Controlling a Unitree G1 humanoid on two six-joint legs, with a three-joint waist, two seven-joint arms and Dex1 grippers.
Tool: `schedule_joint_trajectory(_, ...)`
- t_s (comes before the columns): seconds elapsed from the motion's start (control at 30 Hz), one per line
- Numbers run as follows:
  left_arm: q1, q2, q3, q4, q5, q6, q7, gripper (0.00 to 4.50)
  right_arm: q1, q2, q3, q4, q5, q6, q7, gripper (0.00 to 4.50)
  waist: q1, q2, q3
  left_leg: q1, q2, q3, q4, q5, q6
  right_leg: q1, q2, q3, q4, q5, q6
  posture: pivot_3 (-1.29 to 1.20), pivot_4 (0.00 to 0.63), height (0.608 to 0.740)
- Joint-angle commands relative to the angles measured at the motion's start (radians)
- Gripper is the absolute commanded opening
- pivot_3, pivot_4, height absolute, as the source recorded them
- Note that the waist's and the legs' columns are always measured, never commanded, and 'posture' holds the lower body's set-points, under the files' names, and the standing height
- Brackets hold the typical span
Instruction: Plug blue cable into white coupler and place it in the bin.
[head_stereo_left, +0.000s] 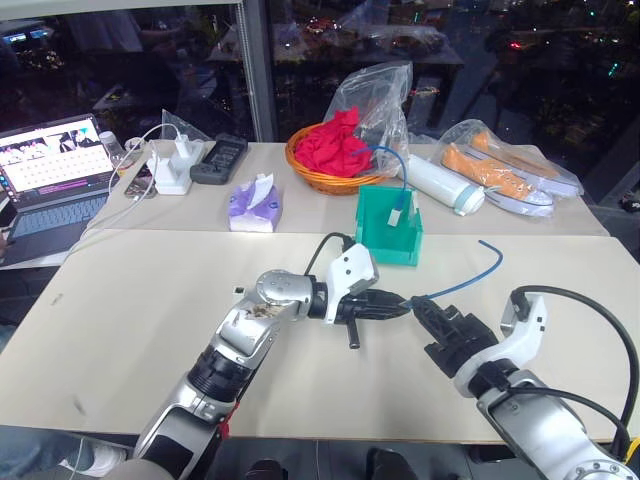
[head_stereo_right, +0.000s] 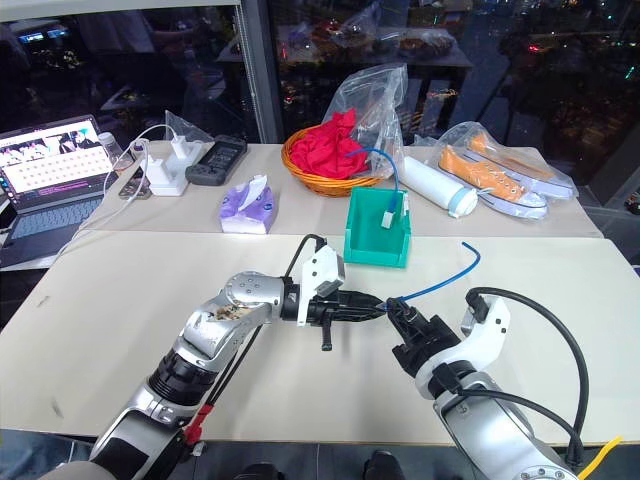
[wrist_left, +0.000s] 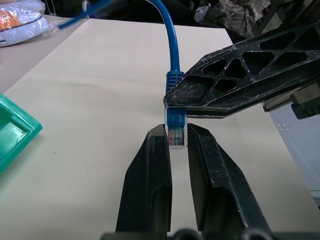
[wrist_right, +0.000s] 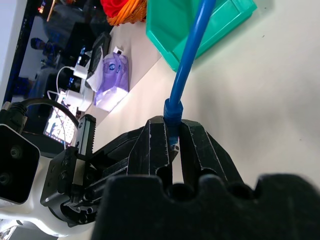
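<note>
Both grippers, left (wrist_left: 177, 145) and right (wrist_right: 172, 145), were clamped on the cable (head_stereo_left: 462, 285) plug above the table (head_stereo_left: 150, 330).

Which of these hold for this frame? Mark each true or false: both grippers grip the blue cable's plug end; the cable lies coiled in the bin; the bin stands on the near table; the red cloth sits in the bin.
1. Both the left gripper and the right gripper are closed on the plug end of the blue cable. True.
2. The cable lies coiled in the bin. False: it arcs above the table, outside the bin.
3. The bin stands on the near table. True.
4. The red cloth sits in the bin. False: it fills the orange basket.
</note>
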Motion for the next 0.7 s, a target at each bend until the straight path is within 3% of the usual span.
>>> schedule_joint_trajectory(0.03, 0.002, 0.002, 0.031, -0.032, -0.032, 0.025, 0.009, 1.38, -0.014, -0.005, 0.012, -0.059, -0.011, -0.031, 0.055, 0.0, 0.0, 0.0, 0.0, 0.0, 0.0, 0.0, 0.0, 0.0, 0.0, 0.0, 0.0, 0.0, 0.0, 0.0, 0.0, 0.0, 0.15, 0.74)
schedule_joint_trajectory(0.13, -0.012, 0.035, 0.093, -0.04, -0.073, 0.044, -0.006, 2.37, -0.015, 0.002, 0.021, -0.055, -0.024, -0.046, 0.077, 0.0, 0.0, 0.0, 0.0, 0.0, 0.0, 0.0, 0.0, 0.0, 0.0, 0.0, 0.0, 0.0, 0.0, 0.0, 0.0, 0.0, 0.15, 0.74)
schedule_joint_trajectory(0.33, -0.117, 0.131, 0.444, 0.005, -0.152, 0.065, 0.191, 4.46, -0.033, -0.003, 0.046, -0.014, -0.015, -0.042, 0.137, 0.0, -0.006, 0.0, 0.0, 0.001, 0.0, -0.001, 0.0, 0.0, 0.0, -0.002, 0.001, 0.0, 0.0, -0.001, -0.001, 0.0, 0.15, 0.74)
schedule_joint_trajectory(0.5, -0.047, 0.176, 0.637, -0.164, -0.194, 0.207, 0.419, 4.46, -0.069, -0.012, 0.068, 0.037, 0.006, -0.028, 0.178, 0.0, -0.009, 0.0, 0.0, 0.003, 0.0, -0.002, -0.005, 0.0, 0.0, -0.001, 0.001, 0.0, 0.001, -0.001, -0.001, 0.0, 0.15, 0.74)
schedule_joint_trajectory(0.7, 0.227, 0.117, 0.792, -0.514, -0.288, 0.374, 0.644, 4.46, -0.104, -0.031, 0.083, 0.087, 0.037, -0.001, 0.221, 0.0, -0.006, 0.0, 0.0, 0.002, 0.0, -0.004, -0.007, 0.003, -0.004, -0.002, 0.001, -0.001, 0.0, 0.0, -0.001, 0.0, 0.15, 0.74)
